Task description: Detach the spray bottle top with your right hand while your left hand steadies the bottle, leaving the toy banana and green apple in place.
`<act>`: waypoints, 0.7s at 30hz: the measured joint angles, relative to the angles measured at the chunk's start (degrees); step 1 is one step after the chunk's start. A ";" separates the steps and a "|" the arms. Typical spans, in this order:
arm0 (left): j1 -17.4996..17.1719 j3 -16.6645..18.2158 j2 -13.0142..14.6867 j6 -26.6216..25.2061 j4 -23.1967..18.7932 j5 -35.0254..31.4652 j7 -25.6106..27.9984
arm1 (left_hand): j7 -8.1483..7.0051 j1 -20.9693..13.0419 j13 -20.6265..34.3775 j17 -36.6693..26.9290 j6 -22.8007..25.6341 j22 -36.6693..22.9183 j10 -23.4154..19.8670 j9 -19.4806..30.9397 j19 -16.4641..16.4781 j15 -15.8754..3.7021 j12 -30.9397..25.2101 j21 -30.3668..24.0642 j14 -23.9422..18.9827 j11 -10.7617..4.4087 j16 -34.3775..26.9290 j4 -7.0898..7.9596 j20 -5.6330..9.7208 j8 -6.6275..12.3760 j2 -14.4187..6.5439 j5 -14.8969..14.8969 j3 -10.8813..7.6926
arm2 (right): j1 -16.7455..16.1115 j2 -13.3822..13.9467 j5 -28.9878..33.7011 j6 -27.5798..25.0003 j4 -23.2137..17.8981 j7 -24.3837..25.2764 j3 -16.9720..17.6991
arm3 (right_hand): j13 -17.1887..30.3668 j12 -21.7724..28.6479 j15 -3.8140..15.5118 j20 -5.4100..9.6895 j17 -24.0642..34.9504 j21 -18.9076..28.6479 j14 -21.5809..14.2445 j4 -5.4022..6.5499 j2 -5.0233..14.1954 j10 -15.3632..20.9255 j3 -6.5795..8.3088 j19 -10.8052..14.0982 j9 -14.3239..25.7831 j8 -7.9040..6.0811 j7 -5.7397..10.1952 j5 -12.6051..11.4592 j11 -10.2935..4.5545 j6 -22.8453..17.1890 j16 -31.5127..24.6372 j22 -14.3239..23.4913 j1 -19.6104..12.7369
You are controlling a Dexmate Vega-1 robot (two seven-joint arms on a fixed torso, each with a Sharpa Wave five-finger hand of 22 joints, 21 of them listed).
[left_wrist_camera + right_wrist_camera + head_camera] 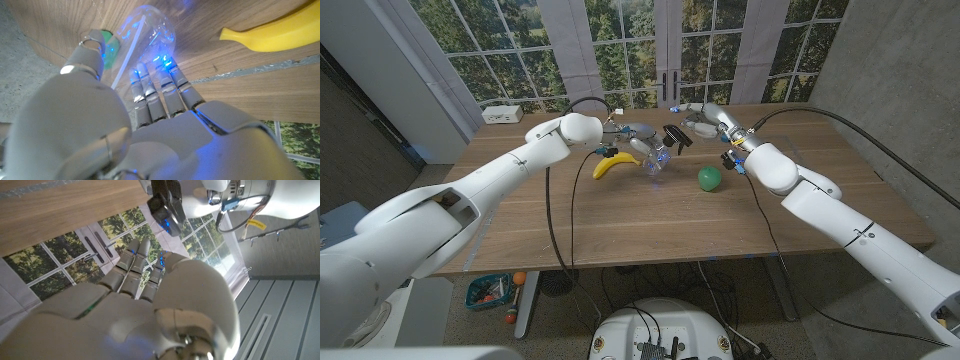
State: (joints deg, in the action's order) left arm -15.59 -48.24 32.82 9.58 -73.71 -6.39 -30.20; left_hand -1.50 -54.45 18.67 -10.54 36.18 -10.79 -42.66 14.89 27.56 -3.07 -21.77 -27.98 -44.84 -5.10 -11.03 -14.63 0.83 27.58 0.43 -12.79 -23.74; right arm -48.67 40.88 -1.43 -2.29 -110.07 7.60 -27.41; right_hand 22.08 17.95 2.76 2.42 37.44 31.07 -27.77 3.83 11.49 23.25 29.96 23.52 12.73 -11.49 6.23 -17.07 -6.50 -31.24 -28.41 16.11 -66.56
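Note:
A clear spray bottle (pixel 656 166) stands tilted near the middle of the table, and my left hand (pixel 638 148) grips it from the back. In the left wrist view my fingers (pixel 156 95) wrap the clear bottle (pixel 150 25). Its black spray top (pixel 675 137) points toward my right hand (pixel 704 119), which hovers just right of it with fingers stretched out. In the right wrist view the black top (pixel 167 207) sits just past my fingertips (pixel 137 250), not held. A yellow toy banana (pixel 615 163) lies left of the bottle. A green apple (pixel 709 178) sits to its right.
A white power strip (pixel 501 114) lies at the table's back left corner. Windows stand behind the far edge. Bare wood (pixel 650 230) stretches between the objects and the near edge. The banana (pixel 280 32) and apple (pixel 108 44) lie close beside my left hand.

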 measured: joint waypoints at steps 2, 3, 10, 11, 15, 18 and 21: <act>0.00 0.00 0.03 -0.07 0.00 0.00 0.14 | 0.00 0.00 0.00 0.01 0.00 0.00 0.00 0.06 0.00 0.00 0.00 0.00 0.00 0.00 0.01 -0.08 0.00 0.00 0.00 0.00 -0.08 | -0.41 -0.55 -0.89 0.40 0.45 0.48 0.39 | 0.51 0.00 -0.02 -1.42 1.34 1.53 0.06 3.03 -1.60 0.68 -3.24 -0.19 0.37 -0.55 -2.35 2.31 1.81 -0.50 -0.54 -0.15 6.12; -0.01 0.00 0.04 -0.07 0.00 0.00 0.14 | 0.00 0.00 0.00 0.01 0.00 0.00 0.00 0.11 0.00 0.00 0.00 0.00 0.00 0.00 0.01 -0.08 0.00 0.00 0.00 0.00 -0.08 | -0.69 -0.94 -2.06 0.81 0.90 0.61 0.72 | 0.75 -0.31 -0.04 -2.36 1.99 2.01 1.13 3.34 -3.04 0.76 -5.41 -0.70 0.46 -0.60 -3.76 3.44 3.04 -0.52 -0.54 -0.44 9.08; -0.04 -0.01 0.07 -0.20 0.02 -0.05 0.45 | 0.00 0.00 0.00 0.02 0.00 0.00 0.00 0.17 0.00 0.00 0.00 0.00 0.00 0.00 0.16 -0.08 0.00 -0.03 0.00 0.00 -0.08 | 0.10 0.09 -4.43 1.24 2.14 -2.67 0.72 | 1.54 -3.28 -0.58 -7.30 2.17 2.09 9.96 -2.51 -9.45 -4.52 -12.46 -5.66 0.74 -0.06 -7.39 5.10 5.98 4.00 2.53 -3.14 14.77; -0.04 0.00 0.07 -0.20 0.08 -0.05 0.45 | 0.01 0.00 0.00 0.02 0.01 0.00 0.00 0.17 0.00 0.10 0.00 0.00 -0.11 0.00 0.16 -0.08 0.00 -0.03 0.00 0.00 -0.08 | 0.10 0.09 -4.45 1.18 2.14 -2.88 0.72 | 1.70 -3.81 -0.93 -7.78 1.93 1.95 11.05 -3.39 -9.76 -5.75 -12.75 -6.22 0.73 0.21 -7.51 5.10 6.01 5.20 3.07 -3.45 14.46; -0.03 -0.01 0.06 -0.21 0.20 -0.08 0.55 | 0.20 0.00 0.00 0.03 0.20 0.00 0.00 0.10 0.00 0.08 0.00 0.00 -0.12 0.01 0.17 -0.08 0.00 -0.09 0.00 0.00 -0.08 | 2.63 2.86 -4.58 0.22 1.77 -5.22 -0.66 | 1.96 -5.10 -1.53 -8.79 1.15 1.52 13.90 -6.52 -10.83 -9.33 -13.18 -7.62 0.73 0.70 -7.52 5.10 5.86 9.85 4.79 -4.33 13.40; 0.20 0.00 -0.09 -0.09 0.63 -0.09 0.57 | 0.20 0.00 0.00 0.03 0.20 0.00 -0.01 0.17 0.00 0.07 0.00 0.00 -0.13 0.01 0.17 -0.08 0.00 -0.09 0.00 0.00 -0.08 | 3.88 4.29 -4.26 -2.76 0.89 -8.86 -1.34 | 1.98 -5.55 -1.74 -8.47 0.76 1.49 15.09 -8.31 -11.50 -10.89 -13.10 -8.12 0.60 0.90 -7.24 5.40 5.47 11.96 5.25 -4.64 12.71; 0.41 0.00 -0.22 0.12 0.97 -0.10 0.57 | 0.20 0.00 0.02 0.02 0.20 0.00 -0.01 0.16 0.00 0.07 0.00 0.00 -0.13 0.01 0.17 -0.08 0.00 0.18 0.00 0.00 -0.08 | 4.99 5.43 -3.49 -5.23 -0.14 -10.53 -1.95 | 1.98 -5.58 -1.33 -8.46 0.49 1.50 15.51 -9.44 -12.09 -11.52 -12.79 -8.12 0.57 0.90 -7.16 5.55 4.83 13.52 5.63 -4.67 11.67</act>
State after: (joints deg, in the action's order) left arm -15.17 -48.25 32.60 9.71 -72.74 -6.49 -29.63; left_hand -1.30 -54.45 18.69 -10.51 36.38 -10.78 -42.67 15.05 27.56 -3.00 -21.77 -27.98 -44.97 -5.09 -10.85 -14.71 0.83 27.77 0.43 -12.78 -23.82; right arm -43.68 46.31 -4.92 -7.52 -110.21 -2.93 -29.36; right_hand 24.06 12.36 1.43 -6.04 37.93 32.57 -12.26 -5.60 -0.59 11.73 17.18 15.40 13.30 -10.59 -0.92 -11.53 -1.67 -17.72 -22.78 11.44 -54.90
